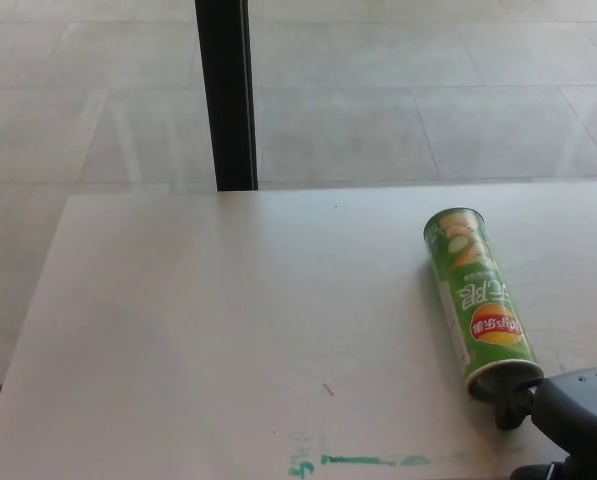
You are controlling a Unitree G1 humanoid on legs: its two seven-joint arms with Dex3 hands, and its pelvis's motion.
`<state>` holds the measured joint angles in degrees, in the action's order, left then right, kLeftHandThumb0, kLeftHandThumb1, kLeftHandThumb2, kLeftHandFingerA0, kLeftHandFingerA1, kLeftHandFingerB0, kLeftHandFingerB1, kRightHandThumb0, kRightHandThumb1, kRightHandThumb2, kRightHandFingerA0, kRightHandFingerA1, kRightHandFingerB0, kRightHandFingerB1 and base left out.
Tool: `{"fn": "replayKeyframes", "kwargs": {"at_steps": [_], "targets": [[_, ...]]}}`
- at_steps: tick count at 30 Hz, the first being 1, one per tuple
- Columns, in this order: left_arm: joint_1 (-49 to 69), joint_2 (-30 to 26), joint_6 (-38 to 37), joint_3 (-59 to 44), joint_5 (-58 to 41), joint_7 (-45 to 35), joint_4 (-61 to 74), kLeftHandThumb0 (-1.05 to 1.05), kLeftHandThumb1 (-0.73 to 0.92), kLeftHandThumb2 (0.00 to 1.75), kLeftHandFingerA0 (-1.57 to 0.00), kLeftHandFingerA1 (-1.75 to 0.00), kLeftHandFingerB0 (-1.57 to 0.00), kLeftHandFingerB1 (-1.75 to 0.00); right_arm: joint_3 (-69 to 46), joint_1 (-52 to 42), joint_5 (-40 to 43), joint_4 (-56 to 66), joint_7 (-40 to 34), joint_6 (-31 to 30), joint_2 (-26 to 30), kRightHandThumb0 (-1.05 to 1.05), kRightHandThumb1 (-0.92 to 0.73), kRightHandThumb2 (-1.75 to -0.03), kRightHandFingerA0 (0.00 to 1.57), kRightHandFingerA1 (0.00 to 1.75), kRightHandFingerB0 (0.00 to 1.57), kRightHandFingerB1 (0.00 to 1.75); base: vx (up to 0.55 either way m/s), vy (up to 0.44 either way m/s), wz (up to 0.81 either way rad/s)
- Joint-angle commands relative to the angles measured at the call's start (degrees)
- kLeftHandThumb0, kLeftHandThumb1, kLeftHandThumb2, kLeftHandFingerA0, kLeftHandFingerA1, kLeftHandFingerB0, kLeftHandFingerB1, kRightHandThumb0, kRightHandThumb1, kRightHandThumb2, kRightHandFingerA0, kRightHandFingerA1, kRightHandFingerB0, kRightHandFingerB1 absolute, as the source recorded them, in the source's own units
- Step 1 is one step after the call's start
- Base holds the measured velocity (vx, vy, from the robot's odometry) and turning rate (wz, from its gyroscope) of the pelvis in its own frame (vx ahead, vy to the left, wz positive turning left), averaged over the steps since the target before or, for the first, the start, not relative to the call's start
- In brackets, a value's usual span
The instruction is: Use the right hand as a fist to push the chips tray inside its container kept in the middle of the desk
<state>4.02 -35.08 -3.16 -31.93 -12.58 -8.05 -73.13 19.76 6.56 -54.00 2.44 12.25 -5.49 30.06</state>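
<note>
- Bench (208,320): pale top, fills the lower two thirds of the head view; tiled floor (428,100) beyond its far edge.
- Can (478,300): green chips container, lying on its side on the right part of the bench, long axis running from far to near and slanting slightly right toward the robot. Closed end faces away; open mouth faces the near edge.
- Label: red-and-yellow logo on the upper side near the mouth, white characters above it, pictures of chips toward the far end.
- Tray: cannot be made out; the mouth is largely covered by the hand, so whether any of it protrudes is not readable.
- Right hand (553,415): enters from the lower right corner, dark grey and black. Its leading knuckle touches the can's mouth. Fingers appear curled in, clenched like a fist, grasping nothing.
- Left hand: not in view.
- Green marks (368,460): smeared streak along the near edge of the bench, left of the hand, well apart from the can.
- Black post (226,95): upright, behind the far edge of the bench, left of centre.
</note>
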Motion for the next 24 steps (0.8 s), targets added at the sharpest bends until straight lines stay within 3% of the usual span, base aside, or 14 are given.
{"fn": "replayKeyframes", "kwargs": {"at_steps": [1, 4, 5, 6, 7, 8, 11, 13, 14, 17, 18, 19, 20, 24], "targets": [[0.57, -0.68, -0.78, 0.18, -0.41, 0.57, 0.09, -0.76, 0.92, 0.7, -0.58, -0.7, -0.45, -0.51, 1.09, 2.95, -1.6, -3.02, -0.7, -0.11, 0.09, -0.8, -0.69, -0.62, 1.1, 1.23, 0.41, 0.89, 0.0, 0.0, 0.0], [0.57, -0.83, -0.37, 0.14, -0.52, 0.13, 0.16, -0.79, 0.92, 0.7, -0.55, -0.7, -0.41, -0.51, 1.37, 5.16, -1.37, -4.79, -0.65, -0.25, -0.11, -0.81, -0.7, -0.62, 1.12, 1.23, 0.42, 0.89, 0.0, 0.0, 0.0], [0.48, -0.87, -0.04, 0.11, -0.57, 0.09, 0.08, -0.76, 0.72, 1.11, -0.52, -0.7, -0.37, -0.58, 1.44, 5.62, -1.39, -4.97, -0.54, -0.52, -0.24, -0.81, -0.7, -0.62, 1.11, 1.26, 0.41, 0.9, 0.0, 0.0, 0.0], [0.47, -0.87, 0.0, 0.11, -0.58, 0.08, 0.08, -0.76, 0.72, 1.11, -0.52, -0.7, -0.37, -0.58, 1.49, 5.72, -1.36, -5.06, -0.57, -0.56, -0.24, -0.81, -0.7, -0.62, 1.11, 1.26, 0.41, 0.9, 0.0, 0.0, 0.0], [0.39, -0.81, -0.2, 0.37, -0.27, 0.41, -0.06, -0.78, 0.92, 0.72, -0.57, -0.68, -0.43, -0.5, 1.45, 6.18, -1.13, -5.69, -1.4, -0.23, -0.42, -0.8, -0.5, -0.98, 1.15, 1.21, 0.44, 0.84, 0.0, 0.0, 0.0], [0.28, -0.75, -0.41, 0.6, 0.01, 0.5, -0.28, -0.77, 0.92, 0.72, -0.53, -0.67, -0.42, -0.51, 1.4, 6.96, -0.78, -6.68, -2.62, 0.36, -0.73, -0.81, -0.69, -0.63, 1.15, 1.34, 0.39, 0.94, 0.0, 0.0, 0.0], [0.27, -0.63, -0.36, 0.37, -0.35, 0.34, -0.31, -0.75, 0.92, 0.71, -0.54, -0.67, -0.42, -0.5, 1.59, 7.65, -0.44, -7.34, -2.48, 0.8, -0.92, -0.81, -0.69, -0.63, 1.11, 1.37, 0.38, 0.94, 0.0, 0.0, 0.0], [0.48, -0.6, -0.48, 0.29, -0.48, -0.04, -0.18, -0.76, 0.72, 1.1, -0.52, -0.71, -0.39, -0.59, 2.06, 7.93, -1.18, -7.94, -3.13, 0.72, -1.19, -0.82, -0.7, -0.63, 1.13, 1.34, 0.39, 0.95, 0.0, 0.0, 0.0], [0.61, -0.57, -0.8, 0.43, -0.32, -0.01, -0.16, -0.79, 0.92, 0.71, -0.54, -0.66, -0.43, -0.51, 2.29, 8.0, -1.34, -8.16, -3.11, 0.71, -1.27, -0.82, -0.7, -0.62, 1.14, 1.32, 0.41, 0.94, 0.0, 0.0, 0.0], [0.39, -0.52, 0.6, -0.4, -1.32, 0.24, -0.05, -0.77, 0.92, 0.68, -0.56, -0.7, -0.49, -0.52, 2.79, 7.86, -1.72, -8.27, -3.11, 0.88, -1.08, -0.82, -0.71, -0.62, 1.16, 1.27, 0.41, 0.93, 0.0, 0.0, 0.0], [0.36, -0.41, -0.46, 0.21, -0.48, 0.79, -0.31, -0.75, 0.72, 1.1, -0.58, -0.74, -0.42, -0.61, 2.63, 6.96, -1.27, -6.74, -1.25, 0.4, -0.75, -0.82, -0.71, -0.61, 1.15, 1.16, 0.41, 0.89, 0.0, 0.0, 0.0], [0.35, -0.37, -0.92, 0.47, -0.1, 1.03, -0.42, -0.75, 0.72, 1.1, -0.58, -0.74, -0.42, -0.61, 2.57, 6.56, -1.08, -6.08, -0.46, 0.19, -0.61, -0.82, -0.71, -0.61, 1.15, 1.16, 0.41, 0.89, 0.0, 0.0, 0.0], [0.28, -0.44, -0.5, 0.38, -0.27, 0.83, -0.41, -0.8, 0.92, 0.69, -0.58, -0.73, -0.45, -0.52, 2.09, 5.85, -0.1, -5.25, -0.07, 0.52, -0.42, -0.81, -0.7, -0.61, 1.18, 1.15, 0.43, 0.88, 0.0, 0.0, 0.0], [0.51, -0.37, -0.75, 0.35, -0.39, 0.37, -0.25, -0.81, 0.92, 0.69, -0.58, -0.7, -0.46, -0.51, 0.6, 2.52, 2.98, -0.88, 3.37, 1.06, 0.92, -0.81, -0.69, -0.62, 1.17, 1.03, 0.44, 0.89, 0.0, 0.0, 0.0]]}}
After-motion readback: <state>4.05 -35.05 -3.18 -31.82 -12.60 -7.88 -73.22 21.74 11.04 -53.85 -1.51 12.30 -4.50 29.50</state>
